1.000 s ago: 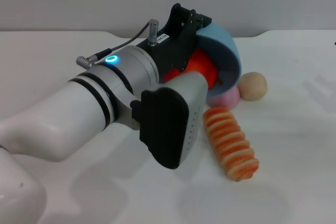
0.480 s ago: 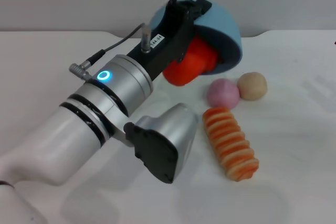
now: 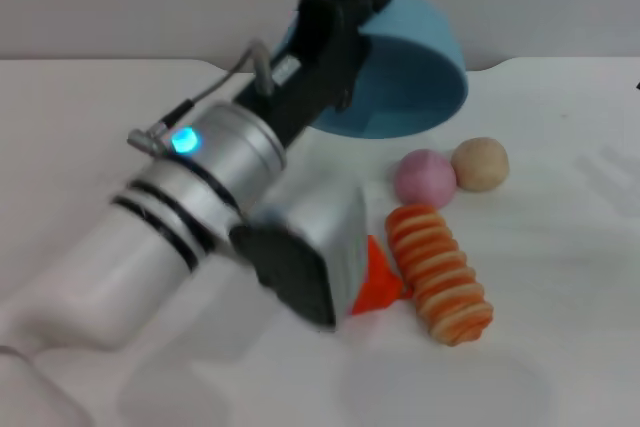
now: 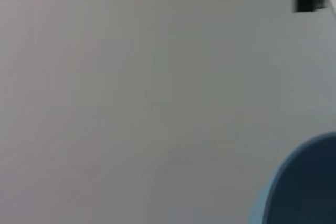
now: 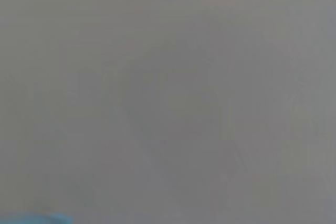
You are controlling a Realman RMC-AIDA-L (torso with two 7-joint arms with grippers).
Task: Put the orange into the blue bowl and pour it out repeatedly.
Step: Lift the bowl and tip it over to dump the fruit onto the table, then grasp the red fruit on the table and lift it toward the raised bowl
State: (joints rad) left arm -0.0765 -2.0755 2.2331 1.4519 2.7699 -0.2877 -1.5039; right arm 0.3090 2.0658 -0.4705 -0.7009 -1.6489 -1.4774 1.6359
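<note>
Left end effector gripping one blue bowl, one orange on table

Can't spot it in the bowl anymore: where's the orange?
Head view: the orange lies on the table, half hidden behind the left arm, beside the striped roll.

- The head view is bright and even; the light seems to come from above and is soft.
- The white table has only weak, diffuse shadows, under the left arm and beside the striped roll.
- The left arm and the blue bowl are smeared by motion blur; the pink ball and the tan ball are sharper.
- A small cyan lamp on the arm glows with a halo.
- The left wrist view is dim, grey and out of focus.
- The right wrist view is a flat grey field with no sharp detail.
</note>
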